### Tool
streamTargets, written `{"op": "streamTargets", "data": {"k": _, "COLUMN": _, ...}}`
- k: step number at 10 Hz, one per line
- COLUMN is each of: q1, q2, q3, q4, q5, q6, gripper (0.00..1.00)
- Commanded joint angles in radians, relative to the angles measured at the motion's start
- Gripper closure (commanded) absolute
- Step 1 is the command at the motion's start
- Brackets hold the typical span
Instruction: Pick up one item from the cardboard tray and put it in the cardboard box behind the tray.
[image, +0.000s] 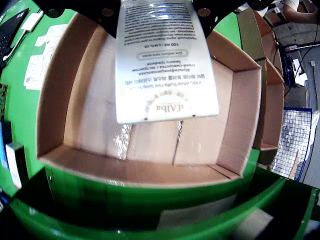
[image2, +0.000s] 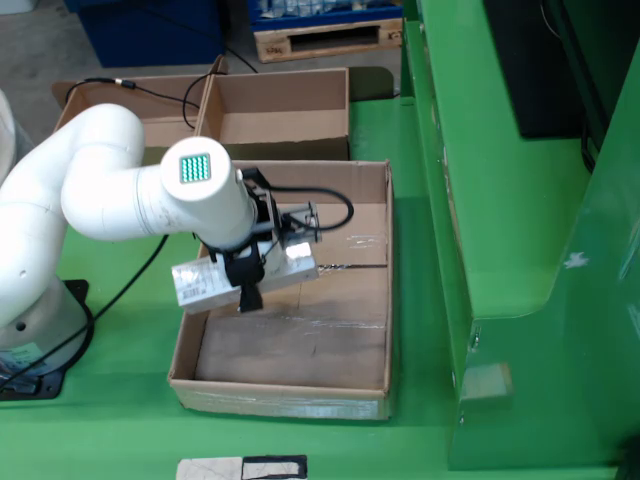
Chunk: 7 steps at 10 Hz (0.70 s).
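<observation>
Overhead, from the fixed view, one white arm (image2: 100, 190) reaches over one large cardboard tray (image2: 375, 300) standing on the green table (image2: 120, 420). One item is counted: a white carton (image2: 195, 283), held level and lifted clear of the tray floor, over the tray's left half as this view shows it. The gripper (image2: 250, 270) sits on top of the carton; its fingers cannot be made out, so whether they are clenched or the carton is held some other way cannot be told. The visible tray floor carries no further item. Behind the tray stand two smaller cardboard boxes side by side, the left box (image2: 110, 110) and the right box (image2: 280, 115), both open-topped. One black cable (image2: 130, 280) runs from the arm's base toward the gripper.

Next, the view riding on the gripper: the same carton (image: 162, 60) fills the upper centre, its printed label upside down, reading "d'Alba" and "100 ml". Below it lies the tray (image: 55, 100), its floor bare apart from strips of clear tape (image: 120, 142). Two black gripper parts show at the top edge, flanking the carton; fingertips are out of sight.
</observation>
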Motion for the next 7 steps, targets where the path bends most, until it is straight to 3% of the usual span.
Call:
{"op": "streamTargets", "data": {"k": 1, "q1": 0.017, "q2": 0.112, "q3": 0.026, "q4": 0.113, "q5": 0.026, "q6": 0.051, "gripper": 1.0}}
{"op": "streamTargets", "data": {"k": 7, "q1": 0.023, "q2": 0.216, "q3": 0.026, "q4": 0.201, "q5": 0.015, "q6": 0.121, "gripper": 1.0}}
